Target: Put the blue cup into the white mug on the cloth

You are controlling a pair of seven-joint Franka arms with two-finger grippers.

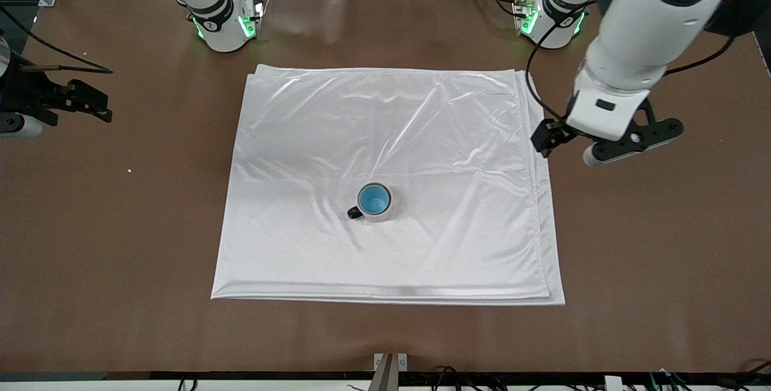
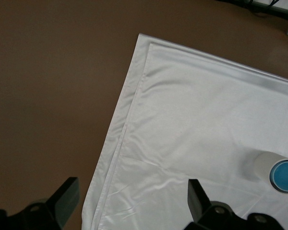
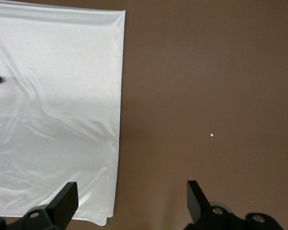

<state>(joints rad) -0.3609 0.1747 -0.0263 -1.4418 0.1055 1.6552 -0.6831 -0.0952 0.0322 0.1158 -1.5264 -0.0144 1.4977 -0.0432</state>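
Front view: blue cup [image 1: 374,199] sits nested inside the white mug [image 1: 381,214], blue interior showing within the pale rim, black handle pointing toward the right arm's end of the table. Mug stands upright on the cloth [image 1: 421,138], in the half of it nearer the camera. Judged: placement is done; nothing appears left but parking the arms.

Left gripper [image 1: 608,141] is over the cloth's edge at the left arm's end of the table. Left wrist view: its fingers [image 2: 62,201] spread wide, nothing between them; mug and cup well apart from the fingertips, off to one side.

Right gripper [image 3: 129,203] is over bare table [image 3: 206,72] at its own end. Fingers [image 3: 65,201] apart and empty; cloth edge lies far below, off to one side. Mug well clear of both. This arm waits.
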